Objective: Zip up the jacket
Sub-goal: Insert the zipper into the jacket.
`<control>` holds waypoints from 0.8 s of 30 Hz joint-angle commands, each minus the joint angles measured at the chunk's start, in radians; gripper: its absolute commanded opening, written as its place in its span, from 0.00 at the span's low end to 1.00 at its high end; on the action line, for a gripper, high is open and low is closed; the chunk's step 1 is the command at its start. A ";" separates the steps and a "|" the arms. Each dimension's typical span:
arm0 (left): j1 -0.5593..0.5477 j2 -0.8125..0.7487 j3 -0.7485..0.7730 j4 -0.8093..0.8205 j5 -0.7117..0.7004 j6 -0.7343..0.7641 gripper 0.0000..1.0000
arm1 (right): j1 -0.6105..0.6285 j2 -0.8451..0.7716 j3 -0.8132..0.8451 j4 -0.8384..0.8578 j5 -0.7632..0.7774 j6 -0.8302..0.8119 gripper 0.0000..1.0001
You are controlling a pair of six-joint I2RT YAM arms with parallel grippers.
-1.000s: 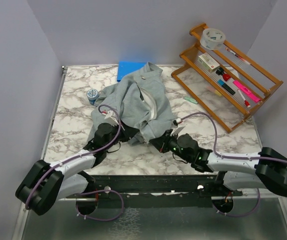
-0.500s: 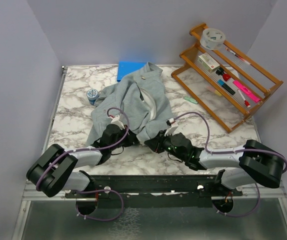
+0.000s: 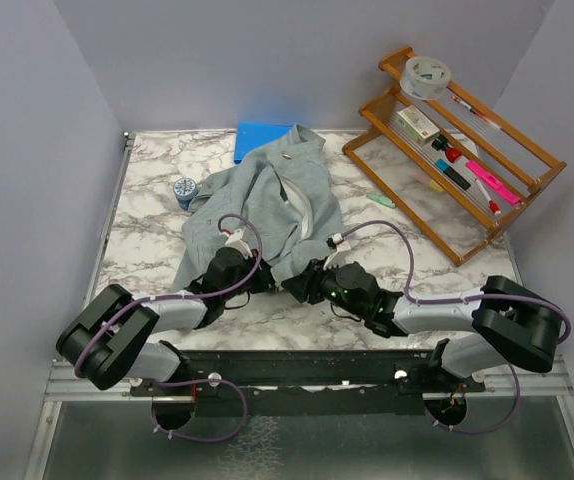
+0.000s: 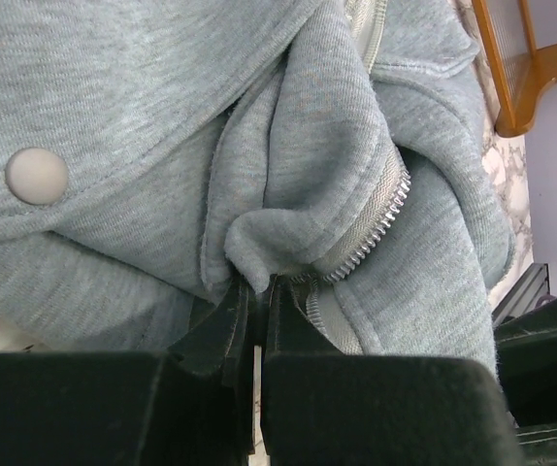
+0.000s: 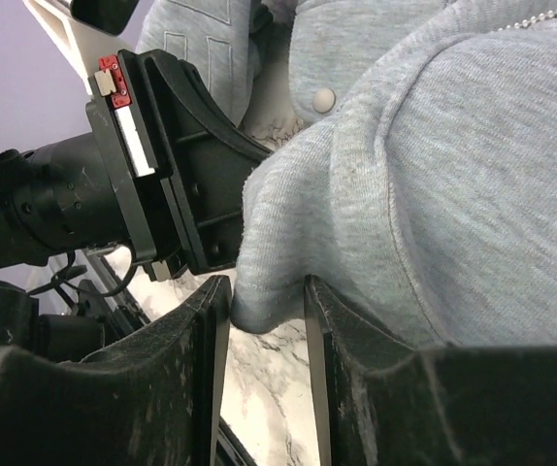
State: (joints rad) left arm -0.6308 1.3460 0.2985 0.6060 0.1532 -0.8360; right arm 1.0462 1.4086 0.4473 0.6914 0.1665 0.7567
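— How far along was the zipping?
— Not begun, I'd judge. The jacket [image 3: 267, 200] lay bunched mid-table [image 3: 147, 260], its front open and the zipper [image 4: 371, 228] teeth unjoined.
— And the grippers?
— The left gripper [image 4: 256, 296] pinched a jacket fold beside the zipper. The right gripper [image 5: 264, 291] stood parted around the hem, not clamping it.

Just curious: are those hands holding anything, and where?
The left hand pinches the jacket by a fold beside its zipper; the right hand is open around its edge.
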 commanded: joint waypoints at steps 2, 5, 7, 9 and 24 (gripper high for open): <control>-0.021 0.019 0.019 0.024 0.035 0.015 0.00 | 0.005 0.044 0.054 -0.042 -0.024 -0.016 0.42; -0.027 0.025 0.019 0.027 0.035 0.013 0.00 | 0.005 0.065 0.071 -0.049 -0.030 -0.016 0.43; -0.031 0.025 0.019 0.030 0.037 0.011 0.00 | 0.005 0.078 0.079 -0.049 -0.030 -0.011 0.43; -0.033 0.025 0.019 0.033 0.035 0.011 0.00 | 0.005 0.088 0.086 -0.049 -0.031 -0.008 0.43; -0.034 0.023 0.023 0.038 0.030 0.008 0.00 | 0.002 0.082 0.075 -0.020 -0.066 -0.017 0.02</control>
State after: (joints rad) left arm -0.6548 1.3598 0.3008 0.6289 0.1532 -0.8333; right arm 1.0454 1.4887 0.5076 0.6491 0.1532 0.7494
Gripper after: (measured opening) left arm 0.034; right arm 0.089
